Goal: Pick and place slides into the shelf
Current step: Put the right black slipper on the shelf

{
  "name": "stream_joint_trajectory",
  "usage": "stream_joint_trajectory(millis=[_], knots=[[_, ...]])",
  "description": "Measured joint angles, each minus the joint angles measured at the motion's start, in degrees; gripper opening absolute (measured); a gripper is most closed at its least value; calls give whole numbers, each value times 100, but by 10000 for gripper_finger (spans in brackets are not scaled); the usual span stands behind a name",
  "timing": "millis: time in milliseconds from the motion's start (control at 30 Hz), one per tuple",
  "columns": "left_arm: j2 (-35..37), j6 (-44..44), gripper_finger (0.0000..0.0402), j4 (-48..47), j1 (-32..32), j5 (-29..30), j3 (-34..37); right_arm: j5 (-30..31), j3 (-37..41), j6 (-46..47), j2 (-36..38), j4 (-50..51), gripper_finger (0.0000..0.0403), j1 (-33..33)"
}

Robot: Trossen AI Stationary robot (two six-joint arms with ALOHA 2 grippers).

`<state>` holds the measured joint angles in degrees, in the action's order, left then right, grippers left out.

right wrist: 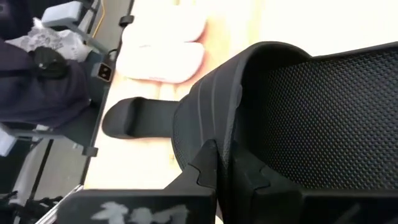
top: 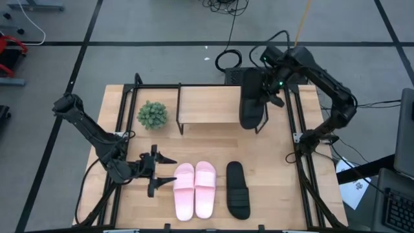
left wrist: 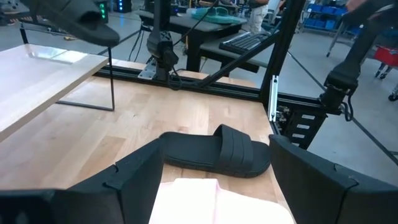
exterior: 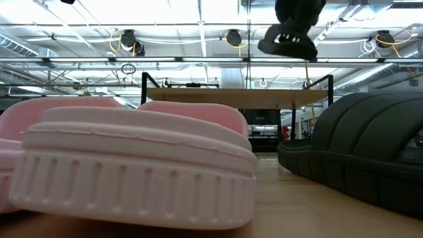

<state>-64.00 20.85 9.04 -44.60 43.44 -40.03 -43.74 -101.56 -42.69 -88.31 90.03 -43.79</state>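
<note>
One black slide [top: 251,107] is in my right gripper [right wrist: 227,165], in the air over the right end of the shelf [top: 210,105], a light wood board on thin black legs at the table's far side. In the low view this slide [exterior: 287,43] hovers well above the shelf top [exterior: 238,97]. The pink pair [top: 194,189] lies side by side on its soles near the table's near edge. The other black slide [top: 237,189] lies to the pair's right. My left gripper [top: 163,171] is open, high over the table just left of the pink pair, touching nothing. My right gripper holds the black slide by its wide strap, at the strap's edge [right wrist: 214,134]. One finger [right wrist: 261,180] is under the strap on the footbed side and the other finger [right wrist: 196,171] is on the strap's outside. The slide is lifted clear above the shelf.
A small green potted plant [top: 152,114] stands on the table left of the shelf. Black frame rails [top: 294,123] run along the table's left and right edges. Bare wood [top: 213,145] lies between the shelf and the slides on the table.
</note>
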Motion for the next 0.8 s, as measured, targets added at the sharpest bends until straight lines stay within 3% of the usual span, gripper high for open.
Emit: stream_joint_trajectory(millis=[400, 800], knots=[[312, -275, 294, -24, 2, 17, 0, -115, 0, -491, -566, -2, 2, -313], [310, -386, 294, -217, 0, 13, 0, -307, 9, -348, -818, 0, 2, -759]])
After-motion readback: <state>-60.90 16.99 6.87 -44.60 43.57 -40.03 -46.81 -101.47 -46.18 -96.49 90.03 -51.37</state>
